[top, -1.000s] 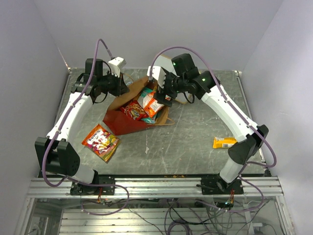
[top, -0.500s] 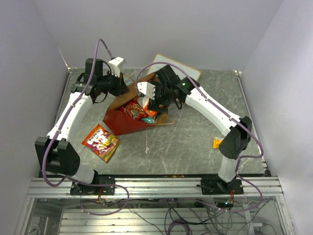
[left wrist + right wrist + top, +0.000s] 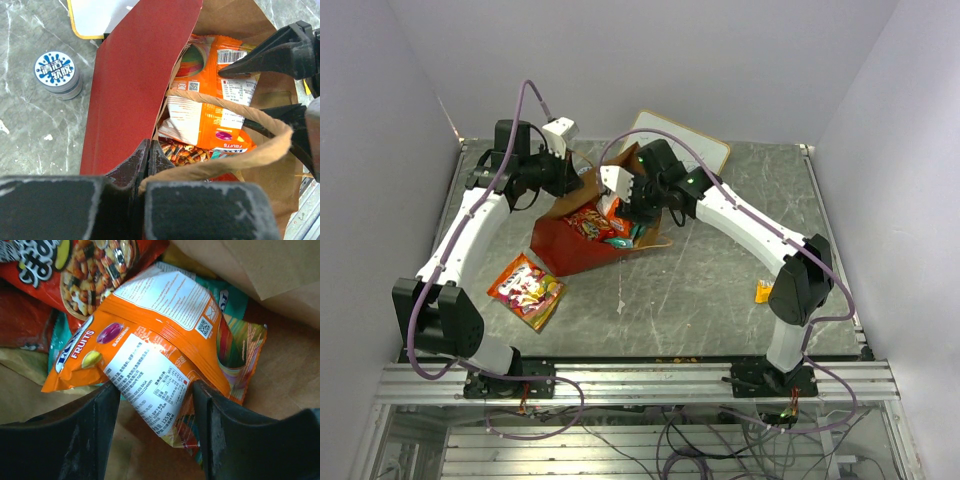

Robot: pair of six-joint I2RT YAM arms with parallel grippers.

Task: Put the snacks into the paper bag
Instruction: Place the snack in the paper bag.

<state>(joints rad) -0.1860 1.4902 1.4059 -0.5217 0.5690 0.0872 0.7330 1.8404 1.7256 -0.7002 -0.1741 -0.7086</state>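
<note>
The paper bag (image 3: 565, 252) lies open just above the centre of the overhead view, with packets showing in its mouth. Inside it, an orange packet (image 3: 150, 350) lies next to a red nut packet (image 3: 85, 270). The right gripper (image 3: 152, 390) is inside the bag, its fingers apart on either side of the orange packet; I cannot tell whether they squeeze it. The left gripper (image 3: 148, 155) has its fingers pressed together on the bag's rim. A loose packet (image 3: 526, 290) lies on the table (image 3: 720, 280) at lower left, and a yellow bar (image 3: 763, 291) lies at right.
</note>
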